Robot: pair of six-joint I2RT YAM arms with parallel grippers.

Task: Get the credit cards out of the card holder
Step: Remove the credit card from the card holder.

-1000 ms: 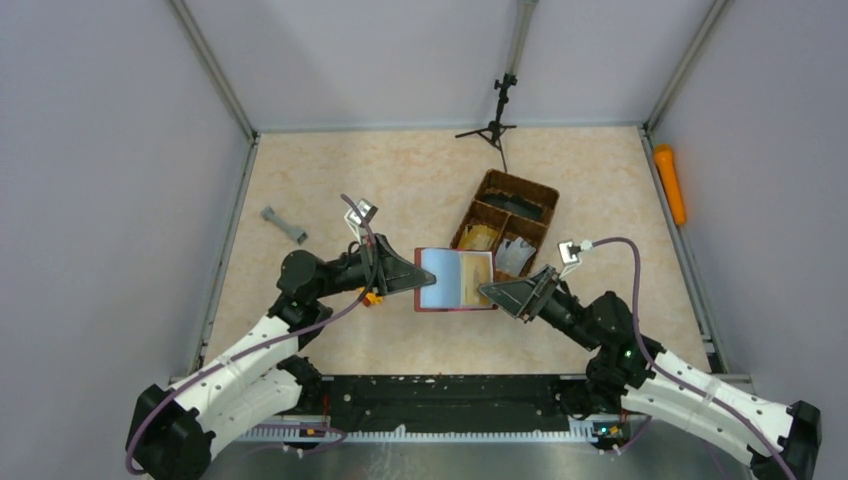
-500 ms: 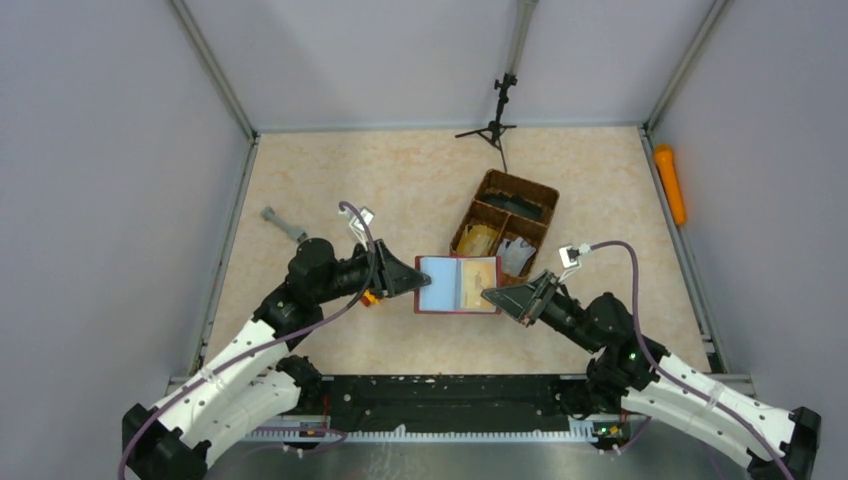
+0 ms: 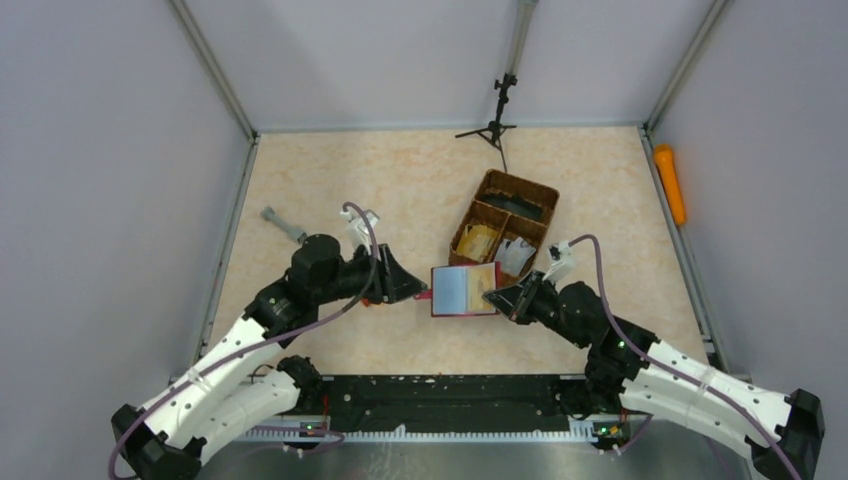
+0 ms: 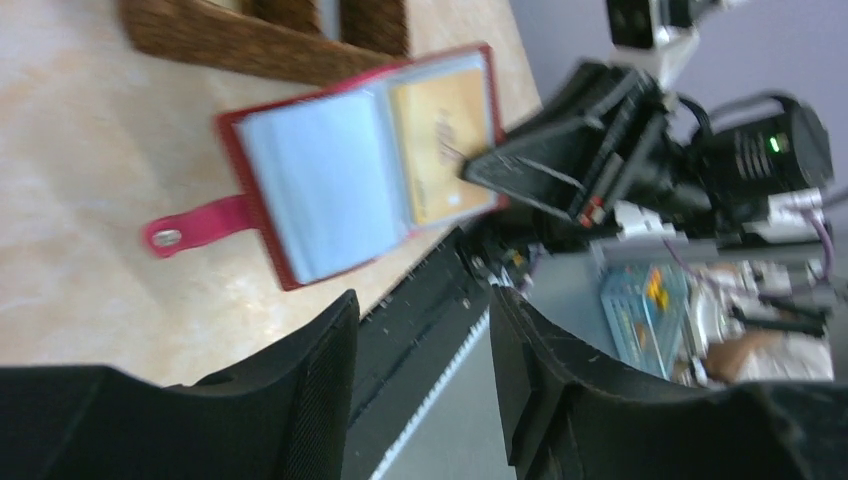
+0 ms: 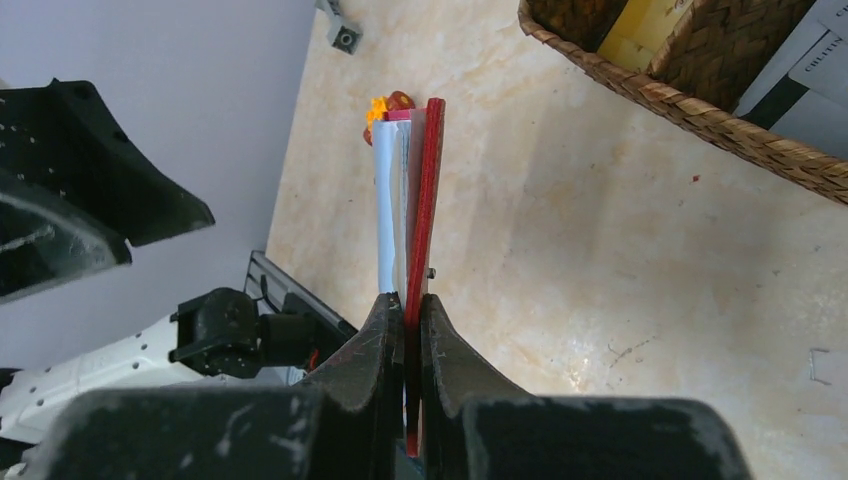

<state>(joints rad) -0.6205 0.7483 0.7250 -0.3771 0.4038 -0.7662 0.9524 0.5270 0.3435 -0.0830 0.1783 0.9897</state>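
The card holder [image 3: 455, 290] lies open, dark red with clear sleeves on its left half. A tan-gold credit card [image 3: 481, 284] shows in its right half, seen also in the left wrist view as the gold card [image 4: 443, 140]. My right gripper [image 3: 497, 297] is shut on the holder's right edge; in the right wrist view the red cover [image 5: 431, 190] runs edge-on out of the gripper [image 5: 408, 305]. My left gripper [image 3: 420, 292] stands open just left of the holder's side tab [image 4: 195, 228], holding nothing. Another tan-gold card [image 3: 480, 240] and a grey one [image 3: 515, 255] lie in the basket.
The brown wicker divided basket [image 3: 505, 190] stands just behind the holder. An orange toy block [image 5: 378, 105] sits by the left gripper. A grey bar [image 3: 283, 223] lies at the left, a small black tripod [image 3: 495, 125] at the back, an orange cylinder [image 3: 670, 185] by the right wall.
The left gripper has let go of the holder's left edge and opened. The right gripper has shut on the right edge, and the holder has come down lower.
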